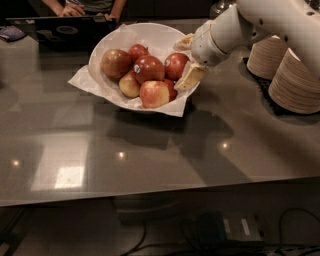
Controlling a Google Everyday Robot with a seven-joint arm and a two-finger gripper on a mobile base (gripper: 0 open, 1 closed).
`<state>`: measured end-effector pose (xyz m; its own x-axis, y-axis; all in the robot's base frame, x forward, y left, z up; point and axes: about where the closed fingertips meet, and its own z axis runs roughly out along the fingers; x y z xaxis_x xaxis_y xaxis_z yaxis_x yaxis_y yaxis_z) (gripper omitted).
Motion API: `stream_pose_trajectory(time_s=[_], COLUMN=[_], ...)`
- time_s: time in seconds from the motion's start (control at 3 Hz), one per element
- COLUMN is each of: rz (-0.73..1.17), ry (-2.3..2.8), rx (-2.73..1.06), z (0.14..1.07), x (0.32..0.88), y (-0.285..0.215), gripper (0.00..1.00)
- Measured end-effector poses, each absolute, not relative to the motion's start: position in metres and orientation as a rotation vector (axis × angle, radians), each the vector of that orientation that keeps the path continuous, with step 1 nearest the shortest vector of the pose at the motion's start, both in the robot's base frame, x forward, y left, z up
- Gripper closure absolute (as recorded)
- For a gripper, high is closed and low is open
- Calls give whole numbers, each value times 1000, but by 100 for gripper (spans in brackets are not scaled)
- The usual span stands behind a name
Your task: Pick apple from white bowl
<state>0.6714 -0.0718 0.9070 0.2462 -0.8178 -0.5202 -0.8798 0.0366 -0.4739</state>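
The white bowl (107,42), lined with crinkled white paper, stands at the back middle of the table and holds several apples. The bright red apple (175,65) lies at the bowl's right side. My gripper (186,60) reaches in from the right over the bowl's right rim. It is open, with one pale finger (184,42) just above and behind that apple and the other (190,76) at its lower right. A darker red apple with a sticker (149,69) sits in the middle, with yellow-blushed apples (154,94) around it.
Stacks of pale disposable bowls (295,80) stand at the right on a dark mat. A laptop (65,30) and a person's hands (75,9) are at the back left. The table's front edge (150,192) runs across below, with cables on the floor under it.
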Motion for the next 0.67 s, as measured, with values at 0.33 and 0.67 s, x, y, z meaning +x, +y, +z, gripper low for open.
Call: stream_pose_trajectory(time_s=[0.33,0.67], rz=[118,128], ry=[1577,1587], rx=[-1766,-1762], z=[900,896], x=[677,680], y=[-71,-70], gripper=[31,50])
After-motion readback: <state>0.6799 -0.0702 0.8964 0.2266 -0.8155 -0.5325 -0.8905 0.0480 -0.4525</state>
